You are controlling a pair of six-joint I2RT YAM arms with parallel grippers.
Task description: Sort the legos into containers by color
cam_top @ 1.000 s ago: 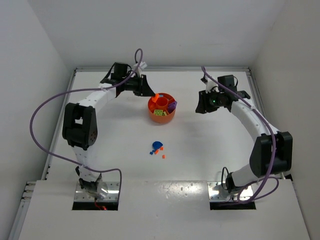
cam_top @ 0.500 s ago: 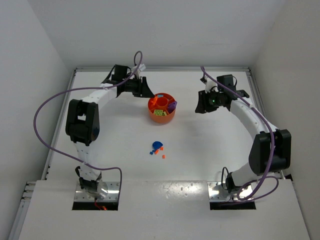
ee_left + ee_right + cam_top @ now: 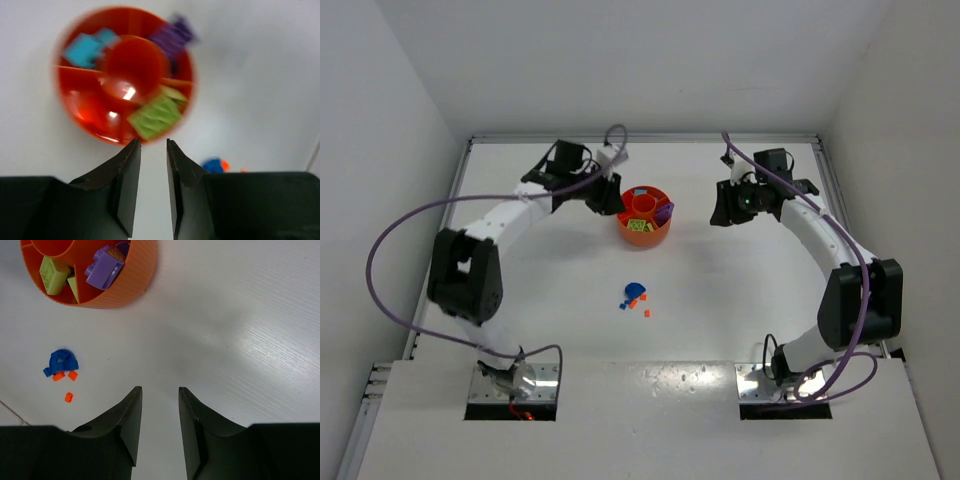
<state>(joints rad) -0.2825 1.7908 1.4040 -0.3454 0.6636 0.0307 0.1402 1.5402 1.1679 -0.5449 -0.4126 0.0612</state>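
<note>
The round orange tray (image 3: 643, 236) (image 3: 67, 100) (image 3: 131, 281) holds teal legos (image 3: 87, 47), purple legos (image 3: 172, 36) (image 3: 105, 267) and pale green legos (image 3: 156, 114) (image 3: 52, 272) in separate wedges. Its central cup (image 3: 132, 57) shows only orange. A blue piece (image 3: 635, 291) (image 3: 62, 360) and small orange bits (image 3: 68, 397) lie loose on the table in front of the tray. My left gripper (image 3: 613, 203) (image 3: 152, 145) hovers at the tray's left rim, open by a narrow gap, empty. Right of the tray, my right gripper (image 3: 721, 218) (image 3: 160, 390) is open and empty over bare table.
White walls and a raised lip close the table on three sides. Purple cables loop off both arms. The left wrist view is blurred by motion.
The left jaws have parted and the orange piece seen at them over the tray is gone from between them. The left arm's elbow has swung outward to the left. The right arm is still.
</note>
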